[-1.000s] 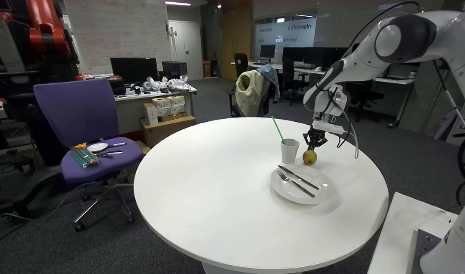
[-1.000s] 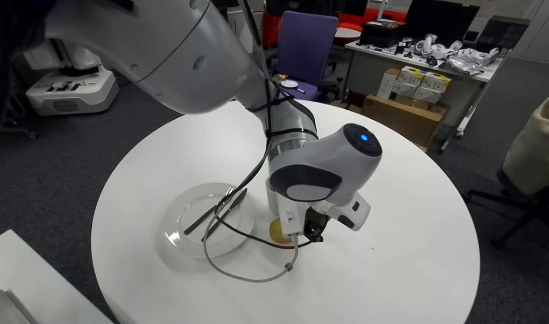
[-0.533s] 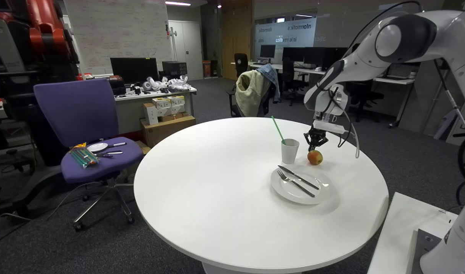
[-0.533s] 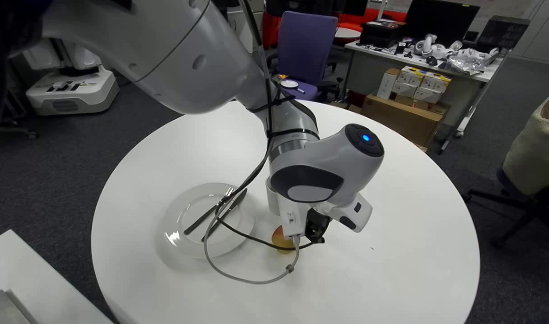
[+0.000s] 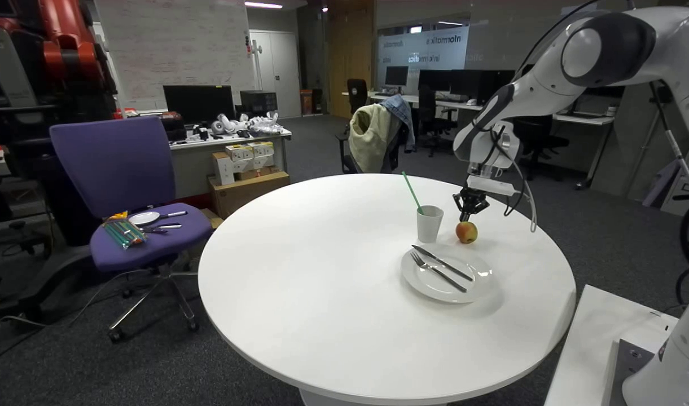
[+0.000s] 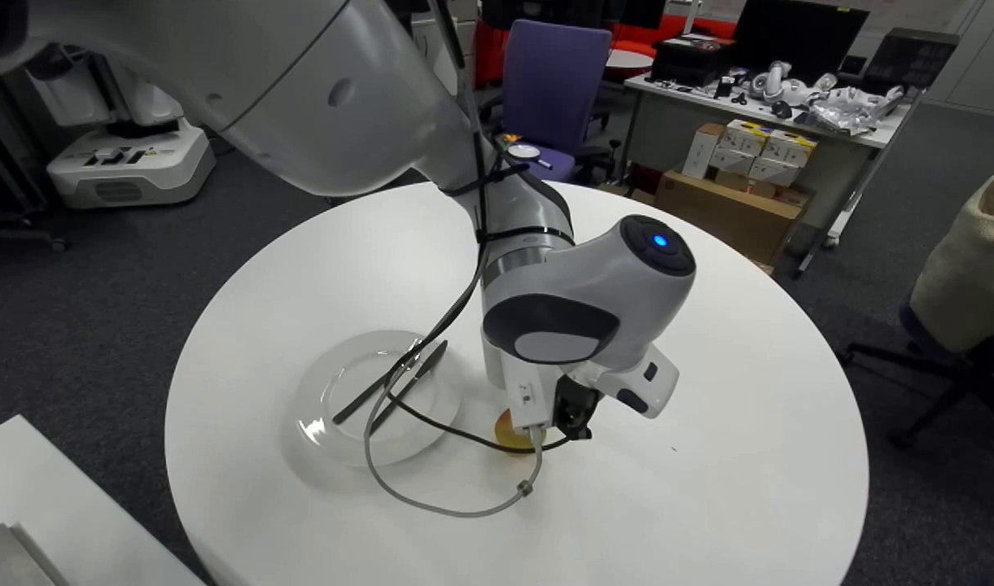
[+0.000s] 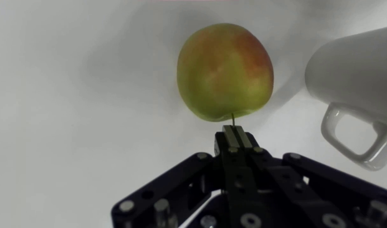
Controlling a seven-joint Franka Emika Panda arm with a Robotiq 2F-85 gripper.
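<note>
Apple (image 7: pixel 225 72) is near the mug (image 7: pixel 355 69), turned redder side out since a second ago | gripper (image 7: pixel 233 126) is drawn together, apparently clamped on the stem (image 7: pixel 233 119) | judged: slight hold, prone to swivel

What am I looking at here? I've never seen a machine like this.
It's a robot arm ending in a two-fingered claw, reaching over a round white table. Two views look on from outside; the close-up is taken from the arm itself, just behind the claw. On the table are a mug with a green straw and, nearby, a plate with a knife and fork lying on it. The claw is shut on the stem of an apple, so it seems to hold the apple by it.
</note>
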